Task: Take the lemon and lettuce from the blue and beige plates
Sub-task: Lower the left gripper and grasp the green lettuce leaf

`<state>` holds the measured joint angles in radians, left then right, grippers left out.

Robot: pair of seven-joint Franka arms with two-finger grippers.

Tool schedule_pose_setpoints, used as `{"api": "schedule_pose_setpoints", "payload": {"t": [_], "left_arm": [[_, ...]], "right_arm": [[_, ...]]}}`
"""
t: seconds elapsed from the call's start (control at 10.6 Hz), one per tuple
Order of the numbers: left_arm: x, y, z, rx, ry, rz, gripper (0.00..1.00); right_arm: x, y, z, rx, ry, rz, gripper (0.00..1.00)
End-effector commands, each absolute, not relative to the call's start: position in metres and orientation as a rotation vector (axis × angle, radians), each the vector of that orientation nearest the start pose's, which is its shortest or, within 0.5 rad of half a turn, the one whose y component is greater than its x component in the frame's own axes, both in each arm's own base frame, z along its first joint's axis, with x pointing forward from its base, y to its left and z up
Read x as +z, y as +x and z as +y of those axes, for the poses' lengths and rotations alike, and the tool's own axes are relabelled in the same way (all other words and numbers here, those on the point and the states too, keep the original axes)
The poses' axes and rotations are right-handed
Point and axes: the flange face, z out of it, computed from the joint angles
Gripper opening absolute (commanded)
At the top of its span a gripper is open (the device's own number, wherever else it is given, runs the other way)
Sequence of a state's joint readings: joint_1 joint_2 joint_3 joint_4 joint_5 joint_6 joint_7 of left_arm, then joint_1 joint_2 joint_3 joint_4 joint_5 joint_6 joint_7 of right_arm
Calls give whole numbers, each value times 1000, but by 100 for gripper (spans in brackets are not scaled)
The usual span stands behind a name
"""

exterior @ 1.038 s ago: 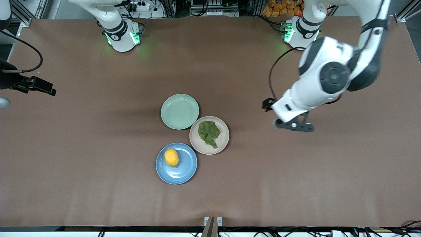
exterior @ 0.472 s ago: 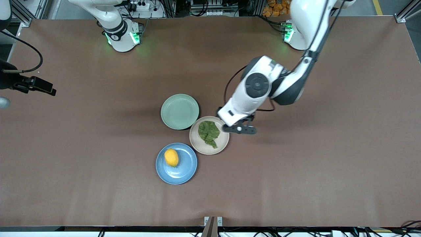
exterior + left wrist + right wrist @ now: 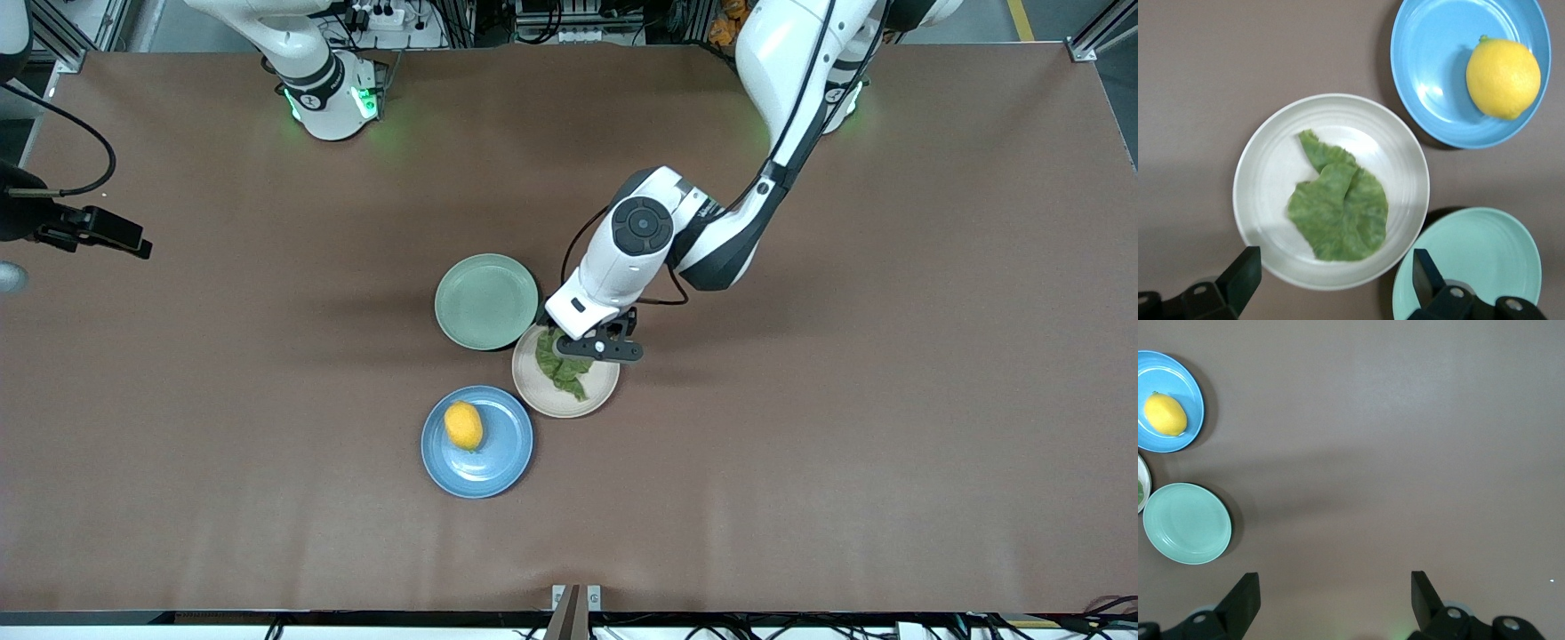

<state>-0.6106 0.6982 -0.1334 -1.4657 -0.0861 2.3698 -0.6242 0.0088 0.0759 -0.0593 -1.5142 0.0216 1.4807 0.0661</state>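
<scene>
The lettuce point(image 3: 562, 369) lies on the beige plate point(image 3: 556, 409). The lemon point(image 3: 463, 425) lies on the blue plate point(image 3: 502, 453), nearer to the front camera. My left gripper point(image 3: 591, 347) is open, well above the beige plate's edge. In the left wrist view its fingers straddle the plate rim, with the lettuce point(image 3: 1341, 213) just ahead on the beige plate point(image 3: 1265, 167), and the lemon point(image 3: 1503, 77) on the blue plate point(image 3: 1431, 67). My right gripper point(image 3: 107, 233) waits open over bare table at the right arm's end point(image 3: 1334, 587).
An empty mint-green plate point(image 3: 486, 300) touches the beige plate, farther from the front camera; it also shows in the left wrist view point(image 3: 1478, 267) and the right wrist view point(image 3: 1186, 523). The brown table spreads wide around the three plates.
My left arm has swung from the left arm's end of the table to the beige plate and come down over the lettuce. The right arm has not moved.
</scene>
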Motion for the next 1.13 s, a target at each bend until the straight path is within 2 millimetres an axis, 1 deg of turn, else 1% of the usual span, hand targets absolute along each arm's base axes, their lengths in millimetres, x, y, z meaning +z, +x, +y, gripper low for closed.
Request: {"api": "schedule_pose_setpoints", "payload": {"t": [0.0, 0.09, 0.19, 0.28, 0.38, 0.47, 0.66, 0.75, 1.04], "left_arm": [[281, 563, -491, -140, -3403, -8, 100], [281, 563, -491, -140, -3403, -8, 100], [264, 566, -486, -160, -3373, 45, 100], [252, 567, -487, -209, -3348, 101, 100], [236, 561, -493, -216, -3338, 133, 100], [228, 561, -494, -226, -3340, 134, 100], [218, 557, -499, -249, -3352, 135, 100], [211, 556, -502, -270, -3360, 135, 100], [207, 557, -503, -303, -3373, 129, 100]], "right_arm": [[526, 615, 63, 178, -3053, 10, 100], [526, 615, 67, 177, -3053, 0, 100], [526, 615, 67, 176, -3053, -4, 100], [526, 615, 67, 176, -3053, -11, 100], [525, 615, 67, 178, -3053, -14, 100], [524, 615, 68, 181, -3053, -21, 100], [524, 616, 70, 181, -3053, -25, 100], [520, 616, 74, 190, -3054, -34, 100], [519, 616, 79, 193, -3054, -46, 100]]}}
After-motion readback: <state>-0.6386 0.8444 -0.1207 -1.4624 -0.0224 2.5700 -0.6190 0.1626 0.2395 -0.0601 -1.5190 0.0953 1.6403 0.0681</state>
